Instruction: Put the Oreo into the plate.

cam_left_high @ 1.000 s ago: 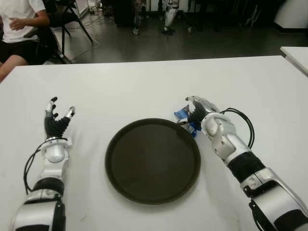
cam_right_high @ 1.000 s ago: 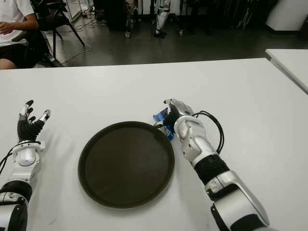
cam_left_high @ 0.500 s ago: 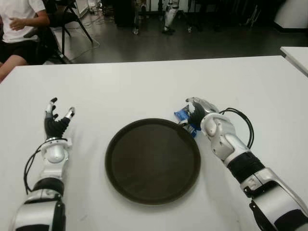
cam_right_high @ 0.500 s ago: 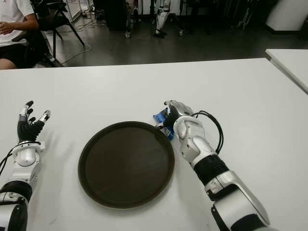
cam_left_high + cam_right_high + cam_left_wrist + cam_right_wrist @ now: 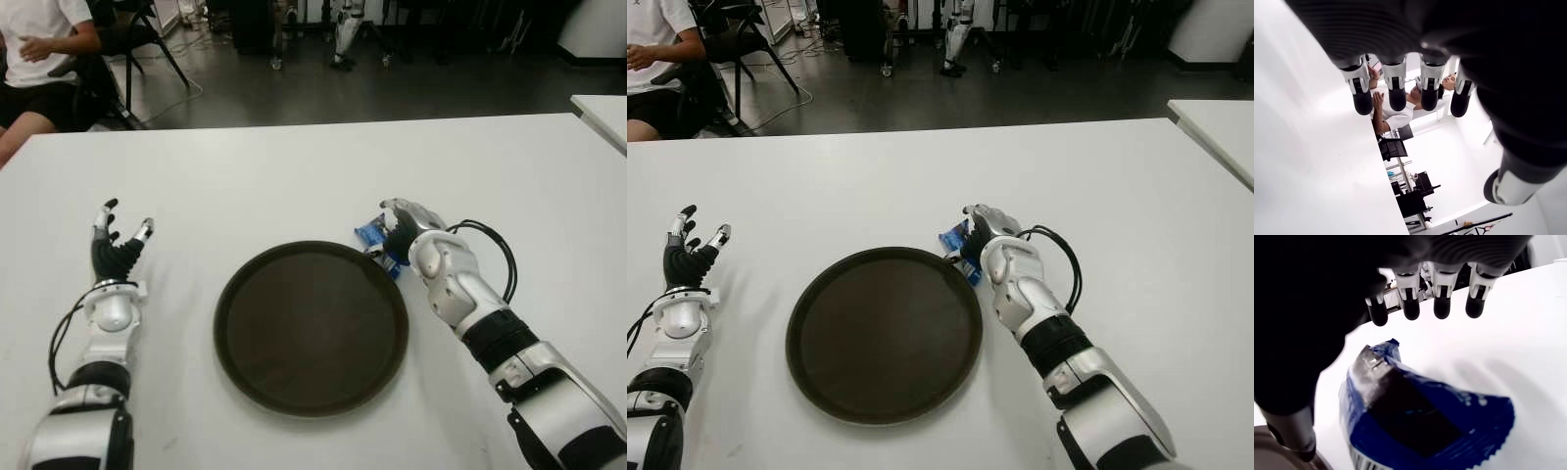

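So the blue Oreo packet [image 5: 376,239] is sitting on the white worktop [image 5: 294,176], right off the plate's [image 5: 311,325] far right rim, not in it yet. The right robot hand [image 5: 402,227] is hovering right over the packet, fingers [image 5: 1442,293] stretched out, not clamped on anything. The left robot hand [image 5: 116,245] is off near the worktop's left edge, well apart from the plate, fingers spread and holding nothing. There's a person [image 5: 39,44] seated past the far left corner.

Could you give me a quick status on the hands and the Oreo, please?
Right hand open over the Oreo pack, not gripping. Pack on table beside the plate, plate empty. Left hand open, left of plate. Nothing blocking.
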You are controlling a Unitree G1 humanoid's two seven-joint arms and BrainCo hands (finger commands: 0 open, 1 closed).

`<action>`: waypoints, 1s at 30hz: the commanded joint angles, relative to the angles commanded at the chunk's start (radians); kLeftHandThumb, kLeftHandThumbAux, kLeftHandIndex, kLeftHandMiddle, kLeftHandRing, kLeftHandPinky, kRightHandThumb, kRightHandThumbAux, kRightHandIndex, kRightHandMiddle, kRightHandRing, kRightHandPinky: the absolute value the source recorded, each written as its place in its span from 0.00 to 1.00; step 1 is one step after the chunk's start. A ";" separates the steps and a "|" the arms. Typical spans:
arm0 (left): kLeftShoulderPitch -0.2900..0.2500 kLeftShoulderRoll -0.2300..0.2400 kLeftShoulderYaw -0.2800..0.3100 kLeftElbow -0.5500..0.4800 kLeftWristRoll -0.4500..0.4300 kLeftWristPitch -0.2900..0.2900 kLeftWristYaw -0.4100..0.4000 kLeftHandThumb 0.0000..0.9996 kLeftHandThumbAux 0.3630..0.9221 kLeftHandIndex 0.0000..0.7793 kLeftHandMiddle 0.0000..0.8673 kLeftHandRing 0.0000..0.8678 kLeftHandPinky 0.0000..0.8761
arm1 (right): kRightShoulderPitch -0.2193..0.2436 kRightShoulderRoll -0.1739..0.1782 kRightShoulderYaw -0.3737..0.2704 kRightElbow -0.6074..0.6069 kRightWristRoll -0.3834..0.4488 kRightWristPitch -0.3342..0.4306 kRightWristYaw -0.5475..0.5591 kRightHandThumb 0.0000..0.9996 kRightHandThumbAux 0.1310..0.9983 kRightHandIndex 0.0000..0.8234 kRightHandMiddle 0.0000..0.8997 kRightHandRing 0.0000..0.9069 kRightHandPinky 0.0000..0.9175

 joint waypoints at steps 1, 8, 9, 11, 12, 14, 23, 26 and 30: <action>-0.001 0.000 0.000 0.001 0.001 0.002 0.002 0.00 0.50 0.00 0.00 0.00 0.00 | 0.000 0.000 0.001 -0.002 -0.001 0.003 0.002 0.00 0.65 0.00 0.00 0.00 0.00; -0.004 -0.007 -0.004 0.002 0.008 -0.004 0.015 0.00 0.48 0.00 0.00 0.00 0.00 | -0.001 0.005 -0.003 0.003 0.005 0.009 -0.005 0.00 0.65 0.00 0.00 0.00 0.00; -0.004 -0.007 -0.003 0.002 0.007 -0.005 0.016 0.00 0.48 0.00 0.00 0.00 0.00 | -0.001 0.005 -0.004 0.003 0.006 0.011 -0.005 0.00 0.65 0.00 0.00 0.00 0.00; -0.004 -0.008 -0.002 0.002 0.007 -0.007 0.017 0.00 0.49 0.00 0.00 0.00 0.00 | -0.001 0.006 -0.005 0.004 0.007 0.014 -0.003 0.00 0.65 0.00 0.00 0.00 0.00; -0.004 -0.008 -0.001 0.002 0.006 -0.007 0.019 0.00 0.50 0.00 0.00 0.00 0.00 | -0.003 0.006 -0.005 0.006 0.007 0.018 -0.002 0.00 0.65 0.00 0.00 0.00 0.00; -0.004 -0.008 0.000 0.002 0.005 -0.007 0.020 0.00 0.51 0.00 0.00 0.00 0.00 | -0.005 0.007 -0.006 0.009 0.008 0.022 0.000 0.00 0.65 0.00 0.00 0.00 0.00; -0.003 -0.010 0.001 0.001 0.002 -0.003 0.015 0.00 0.51 0.00 0.00 0.00 0.00 | -0.010 -0.002 -0.015 0.004 0.008 0.047 0.000 0.00 0.65 0.00 0.00 0.00 0.00; -0.002 -0.010 -0.002 -0.002 0.005 -0.003 0.012 0.00 0.51 0.00 0.00 0.00 0.00 | -0.009 -0.004 -0.017 0.002 0.004 0.051 -0.010 0.00 0.66 0.00 0.00 0.00 0.00; -0.002 -0.010 -0.006 -0.005 0.009 0.000 0.011 0.00 0.50 0.00 0.00 0.00 0.00 | -0.009 -0.008 -0.022 0.001 0.003 0.054 -0.022 0.00 0.68 0.00 0.00 0.00 0.00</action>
